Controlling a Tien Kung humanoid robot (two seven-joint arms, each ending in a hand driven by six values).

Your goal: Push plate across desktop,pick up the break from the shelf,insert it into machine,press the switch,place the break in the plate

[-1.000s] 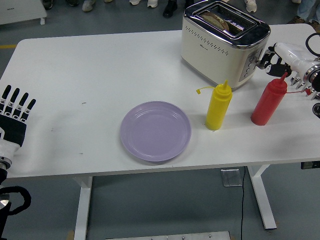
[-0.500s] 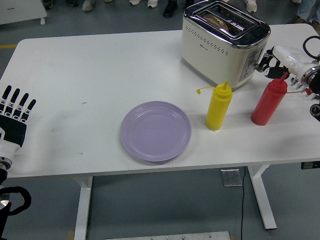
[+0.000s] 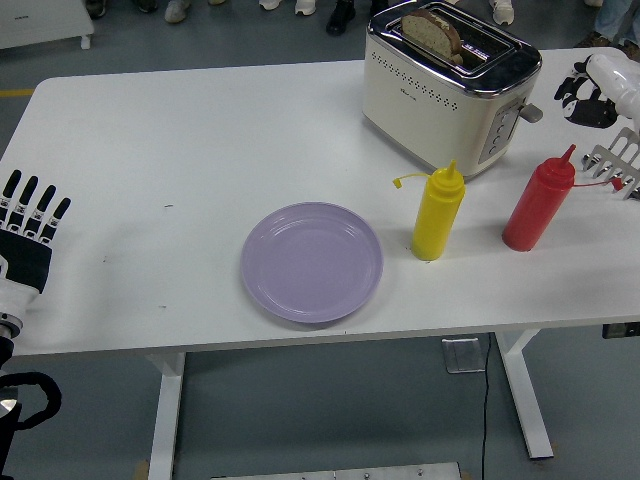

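Head view: we count one round lilac plate (image 3: 311,261), smooth and empty, near the front edge of the white table (image 3: 180,150); one cream-and-chrome toaster (image 3: 447,88) with one bread slice (image 3: 431,31) sticking up; two squeeze bottles, yellow (image 3: 437,212) and red (image 3: 537,204). Left hand (image 3: 28,243) lies flat, fingers straight, holding nothing. Right hand (image 3: 600,90) at far right, grip unclear. Toaster label unreadable.

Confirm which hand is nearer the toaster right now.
Right. The right hand hovers just off the toaster on its lever side, without touching it. The left hand rests at the table's opposite end, beyond the purple plate.
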